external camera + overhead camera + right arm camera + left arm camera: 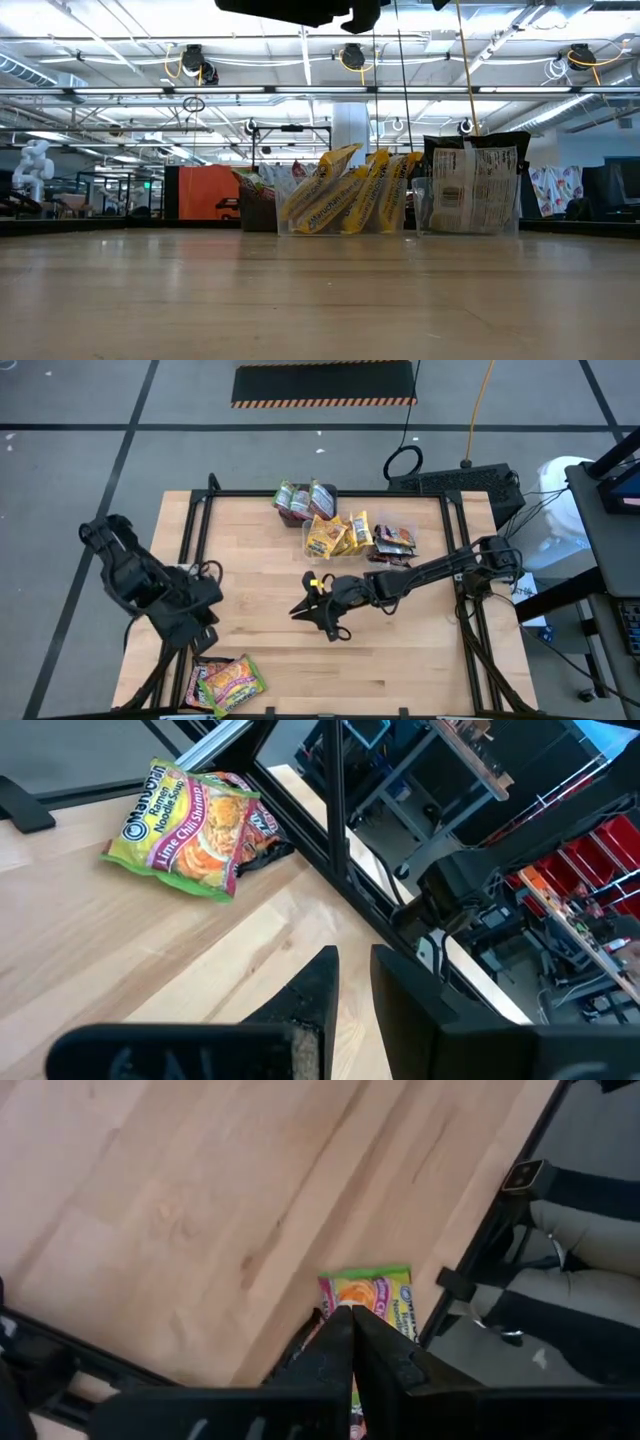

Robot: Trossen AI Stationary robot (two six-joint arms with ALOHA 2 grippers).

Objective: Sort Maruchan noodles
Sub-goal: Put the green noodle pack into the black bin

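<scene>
1. The left gripper [352,1315] hovered above the table's [400,660] front-left corner, fingers pressed together and holding nothing. Its tips pointed at the green packet [372,1295] just beyond them. If it went down shut like this, the tips would likely shove the crinkly packet toward the table's edge rather than take it.
2. That green packet [232,680] lay on a darker packet [200,682] by the same corner. A grasp there might lift both, or drag the lower one off the table.
3. The right gripper [322,612] hung over the table's middle, fingers slightly apart and empty.
4. Toward the table's back, yellow packets [335,535] stood in a clear tub [345,215], with darker ones [393,543] beside them. A careless drop there could tip these.
</scene>
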